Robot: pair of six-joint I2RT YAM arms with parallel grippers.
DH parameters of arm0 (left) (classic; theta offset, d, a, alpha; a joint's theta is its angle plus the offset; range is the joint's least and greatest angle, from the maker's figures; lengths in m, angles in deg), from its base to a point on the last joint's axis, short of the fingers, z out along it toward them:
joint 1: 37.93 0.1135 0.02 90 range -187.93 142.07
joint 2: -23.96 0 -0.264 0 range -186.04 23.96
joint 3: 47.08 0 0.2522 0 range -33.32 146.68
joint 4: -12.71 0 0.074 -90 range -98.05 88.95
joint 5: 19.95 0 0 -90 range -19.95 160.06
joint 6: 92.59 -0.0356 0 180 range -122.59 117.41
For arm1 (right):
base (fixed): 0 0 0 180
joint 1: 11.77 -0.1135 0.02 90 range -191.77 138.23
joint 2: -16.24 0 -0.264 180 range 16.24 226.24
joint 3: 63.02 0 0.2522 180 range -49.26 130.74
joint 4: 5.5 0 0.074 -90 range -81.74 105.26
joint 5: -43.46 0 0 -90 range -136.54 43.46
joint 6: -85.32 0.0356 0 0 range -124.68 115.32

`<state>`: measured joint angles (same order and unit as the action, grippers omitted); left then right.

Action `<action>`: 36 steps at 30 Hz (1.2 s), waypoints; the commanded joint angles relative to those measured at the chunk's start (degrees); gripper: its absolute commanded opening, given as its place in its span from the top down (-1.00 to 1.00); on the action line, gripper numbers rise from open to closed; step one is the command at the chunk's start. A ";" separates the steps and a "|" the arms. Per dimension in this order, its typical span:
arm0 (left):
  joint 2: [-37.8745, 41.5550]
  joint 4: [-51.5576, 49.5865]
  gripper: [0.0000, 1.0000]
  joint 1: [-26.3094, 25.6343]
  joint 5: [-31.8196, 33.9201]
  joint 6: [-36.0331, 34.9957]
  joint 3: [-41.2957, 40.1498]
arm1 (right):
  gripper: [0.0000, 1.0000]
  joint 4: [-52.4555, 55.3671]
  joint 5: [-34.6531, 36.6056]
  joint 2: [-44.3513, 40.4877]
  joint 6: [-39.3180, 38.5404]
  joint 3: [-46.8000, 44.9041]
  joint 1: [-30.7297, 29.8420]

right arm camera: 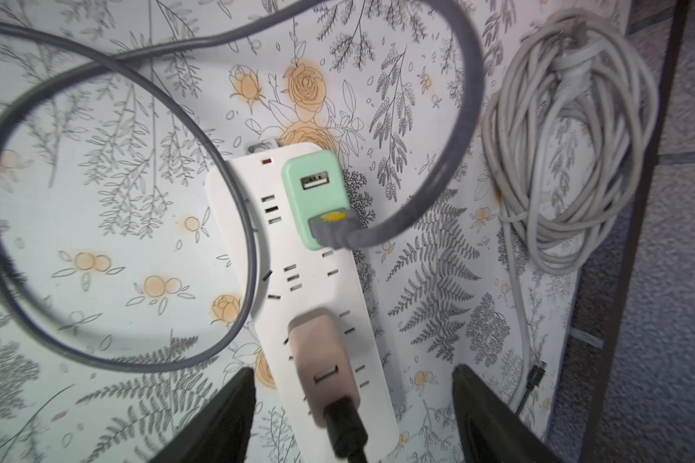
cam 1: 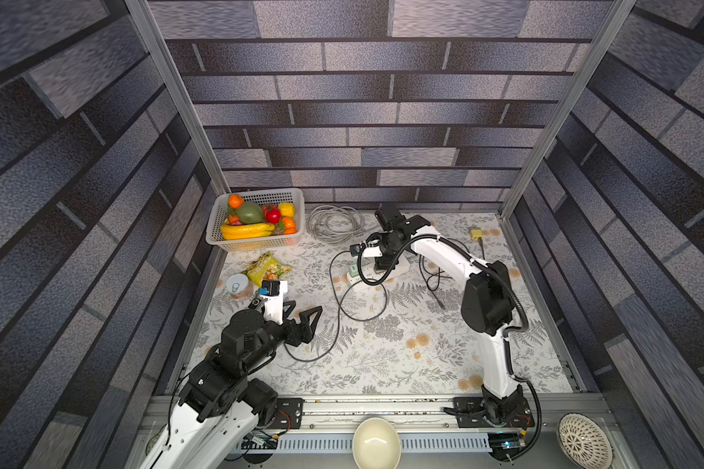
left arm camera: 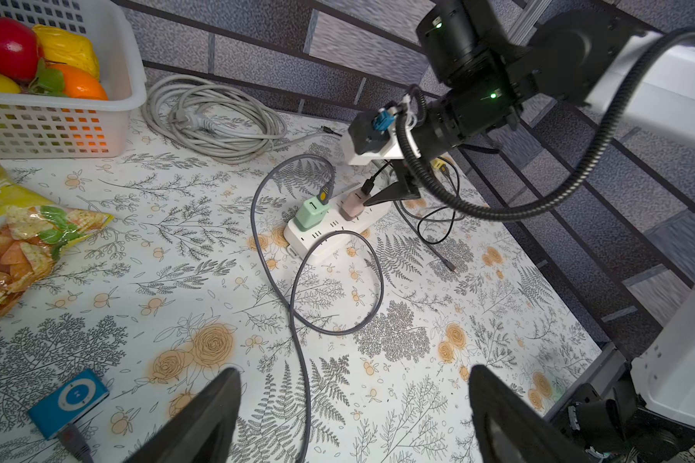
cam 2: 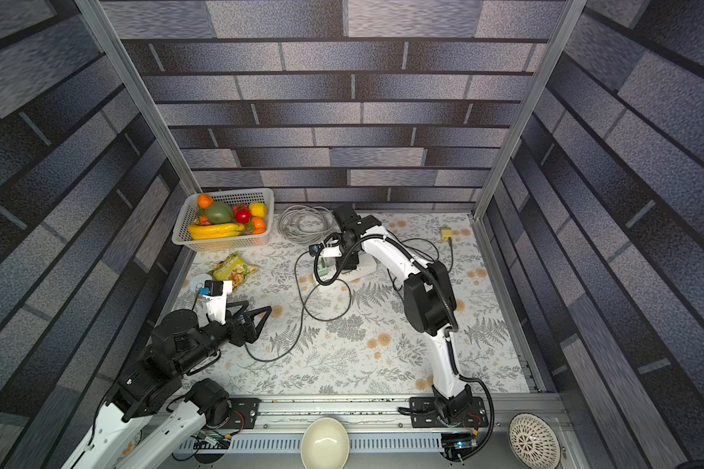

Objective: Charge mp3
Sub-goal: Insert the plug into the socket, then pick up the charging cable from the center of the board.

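Note:
The blue mp3 (left arm camera: 68,403) lies flat on the flowered table with a grey cable (left arm camera: 297,312) plugged into it. It is hidden under my left arm in both top views. The cable loops across the table to a green charger (right arm camera: 314,200) on the white power strip (right arm camera: 241,208), where its grey plug (right arm camera: 330,230) is seated. A pink charger (right arm camera: 322,360) with a black plug stands beside it on the strip. My right gripper (right arm camera: 354,368) hovers open over the pink charger, fingers either side and apart from it. My left gripper (left arm camera: 354,373) is open and empty above the table, right of the mp3.
A white basket (cam 1: 257,243) of fruit sits at the back left, with a coiled pale cable (cam 1: 334,223) beside it. A chip bag (cam 1: 265,268) and a can (cam 1: 236,284) lie near my left wrist. A yellow connector (cam 1: 476,233) lies back right. Two bowls (cam 1: 376,442) sit off the front edge.

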<state>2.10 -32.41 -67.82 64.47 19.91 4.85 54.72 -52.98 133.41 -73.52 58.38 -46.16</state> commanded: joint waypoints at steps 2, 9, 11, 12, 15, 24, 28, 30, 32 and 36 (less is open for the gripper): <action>0.78 0.56 -0.81 0.21 0.37 0.76 0.90 | -0.58 -6.55 -3.02 -14.99 7.21 -13.19 -0.49; -2.31 7.84 -0.82 0.01 0.31 1.93 -2.28 | -0.87 -38.74 -1.48 -49.05 51.56 -45.78 4.15; -5.29 13.65 -0.83 -0.69 -1.06 2.50 -3.76 | -0.82 -33.85 0.69 -55.11 76.16 -48.70 12.37; -6.99 16.15 -0.83 -1.42 -0.98 2.50 -4.29 | -0.77 -27.83 2.88 -55.46 82.48 -47.34 15.41; -13.35 22.37 -0.84 -6.33 1.89 -0.02 -4.37 | -0.69 -11.20 8.29 -52.78 91.83 -43.46 23.99; -24.51 31.70 -0.91 -16.61 7.77 -6.33 -2.99 | -0.11 -22.35 -15.27 -33.38 100.56 -47.08 45.47; -25.07 32.19 -0.92 -18.88 9.58 -7.03 -4.06 | 0.10 -28.34 -17.81 -25.55 103.06 -45.14 45.91; -24.91 32.08 -0.92 -19.28 9.96 -6.90 -4.55 | 0.10 -31.03 -19.54 -22.97 104.58 -45.23 45.90; -24.73 31.57 -0.92 -19.33 10.43 -6.52 -4.69 | 0.12 -33.79 -20.45 -21.05 106.12 -45.81 45.86; -24.05 30.92 -0.92 -19.33 11.43 -6.01 -4.95 | 0.18 -37.33 -20.85 -17.25 108.39 -46.02 45.88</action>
<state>-23.00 -1.92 -87.03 74.11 14.47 0.83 22.20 -71.69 114.24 31.59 12.06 -0.18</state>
